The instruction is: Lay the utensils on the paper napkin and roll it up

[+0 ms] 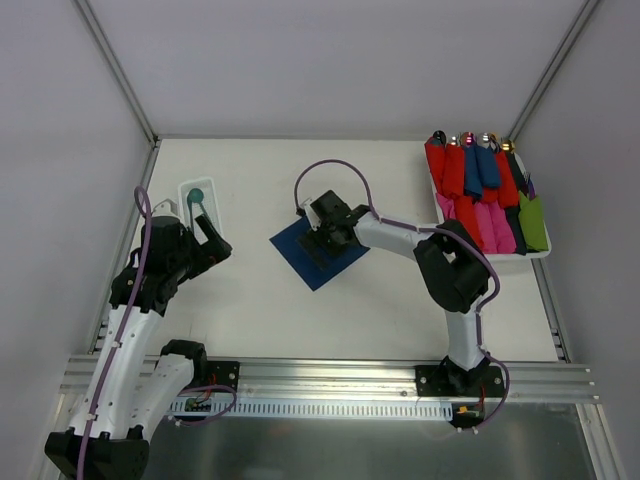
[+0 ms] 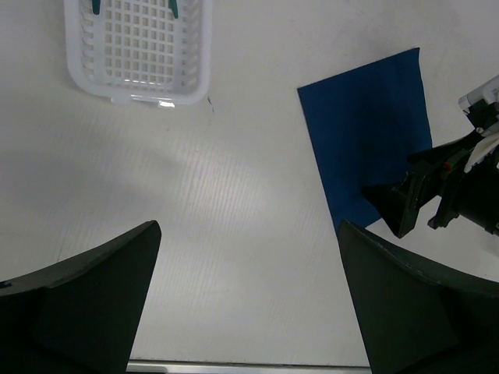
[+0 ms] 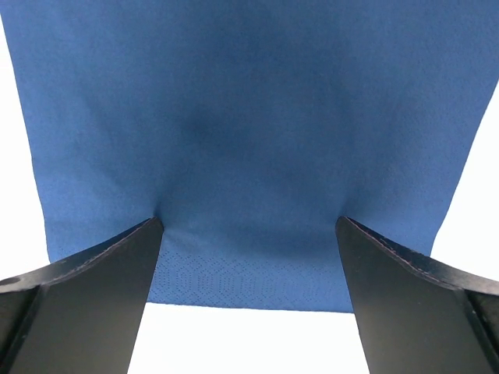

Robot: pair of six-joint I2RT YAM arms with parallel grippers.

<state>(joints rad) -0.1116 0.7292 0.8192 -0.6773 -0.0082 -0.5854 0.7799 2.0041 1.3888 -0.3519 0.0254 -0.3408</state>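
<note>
While the paper napkin (image 1: 305, 262) lies flat mid-table beneath the right gripper (image 3: 249, 224), its jaws wide and empty, note that the utensils (image 1: 196, 195) sit in the white basket (image 2: 140, 89) near the left gripper (image 2: 249, 234), likewise wide open, so placing and rolling are not yet done.

Top view: middle of dark navy-blue thin paper napkin (image 1: 298, 262) hid under right gripper (image 1: 320, 245). Right wrist view: napkin's far edge cut off by top border; black fingers (image 3: 86, 304) cut off at bottom. Left wrist view: white plastic mesh basket (image 2: 140, 54) cut off at top; slim teal-green utensils (image 2: 175, 6) showed ends only. Shiny tips of coloured rolled bundles (image 1: 480, 190) too small to identify.
</note>
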